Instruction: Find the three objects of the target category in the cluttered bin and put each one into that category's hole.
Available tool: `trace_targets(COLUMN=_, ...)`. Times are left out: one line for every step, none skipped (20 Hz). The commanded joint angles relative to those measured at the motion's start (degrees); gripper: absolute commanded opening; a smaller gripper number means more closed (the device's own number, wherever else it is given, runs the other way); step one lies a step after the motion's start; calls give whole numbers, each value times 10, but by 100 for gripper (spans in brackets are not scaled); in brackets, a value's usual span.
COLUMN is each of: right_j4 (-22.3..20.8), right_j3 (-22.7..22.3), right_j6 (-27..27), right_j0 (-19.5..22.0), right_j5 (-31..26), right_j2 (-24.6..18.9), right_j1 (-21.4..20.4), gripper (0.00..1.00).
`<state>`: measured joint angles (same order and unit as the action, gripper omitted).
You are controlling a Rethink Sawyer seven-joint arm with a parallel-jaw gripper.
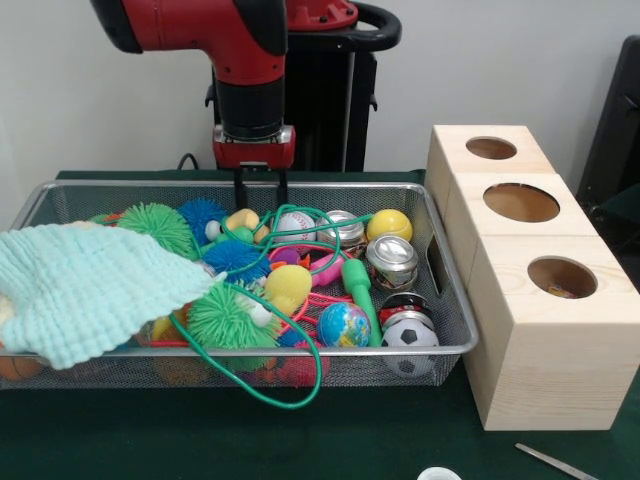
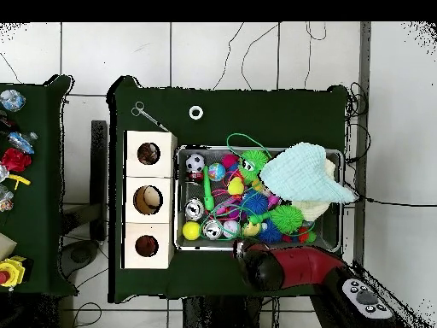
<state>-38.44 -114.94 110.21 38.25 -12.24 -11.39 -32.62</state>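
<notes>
The wire mesh bin [image 1: 452, 300] lies on the green table, full of toys: a soccer ball [image 1: 410, 335], a globe ball [image 1: 344, 325], a yellow ball [image 1: 389, 224], a baseball [image 1: 293, 226], two cans [image 1: 390, 258], spiky balls [image 1: 225, 315] and a green cord. Three pale wooden boxes stand to its right; the mid-sized hole [image 1: 561, 277] is in the nearest one, and shows in the overhead view [image 2: 148, 154] too. My gripper [image 1: 261, 195] hangs open and empty inside the bin by its far wall, just behind the baseball. In the overhead view the arm [image 2: 282, 265] covers it.
A mint knitted cloth [image 1: 85, 285] drapes over the bin's left part. The widest hole [image 1: 521, 202] and the smallest hole [image 1: 490, 148] lie further back. Metal scissors [image 2: 147, 114] and a white ring [image 2: 196, 112] lie on the table. A side table [image 2: 13, 162] holds more objects.
</notes>
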Motion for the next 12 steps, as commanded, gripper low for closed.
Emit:
trace_targets(right_j4=-41, right_j3=56, right_j6=-44, right_j0=10, right_j5=-70, right_j2=15, right_j1=-10, gripper=100)
trace_targets(right_j4=-48, right_j3=59, right_j6=-55, right_j0=12, right_j5=-72, right_j2=15, right_j1=-16, gripper=100)
trace_targets(right_j4=-54, right_j3=61, right_j6=-67, right_j0=15, right_j5=-78, right_j2=13, right_j1=-19, gripper=100)
trace_targets(right_j4=-60, right_j3=64, right_j6=-73, right_j0=19, right_j5=-74, right_j2=11, right_j1=-20, gripper=100)
trace_targets(right_j4=-63, right_j3=65, right_j6=-75, right_j0=25, right_j5=-71, right_j2=6, right_j1=-20, gripper=100)
trace_targets(right_j4=-65, right_j3=65, right_j6=-77, right_j0=32, right_j5=-68, right_j2=1, right_j1=-21, gripper=100)
trace_targets(right_j4=-67, right_j3=66, right_j6=-74, right_j0=36, right_j5=-63, right_j2=-4, right_j1=-20, gripper=100)
trace_targets(right_j4=-69, right_j3=65, right_j6=-74, right_j0=41, right_j5=-60, right_j2=-10, right_j1=-20, gripper=100)
trace_targets(right_j4=-73, right_j3=64, right_j6=-76, right_j0=45, right_j5=-54, right_j2=-18, right_j1=-20, gripper=100)
trace_targets(right_j4=-74, right_j3=64, right_j6=-74, right_j0=47, right_j5=-51, right_j2=-22, right_j1=-21, gripper=100)
trace_targets(right_j4=-75, right_j3=67, right_j6=-73, right_j0=48, right_j5=-49, right_j2=-24, right_j1=-20, gripper=100)
trace_targets(right_j4=-77, right_j3=67, right_j6=-73, right_j0=54, right_j5=-44, right_j2=-30, right_j1=-17, gripper=100)
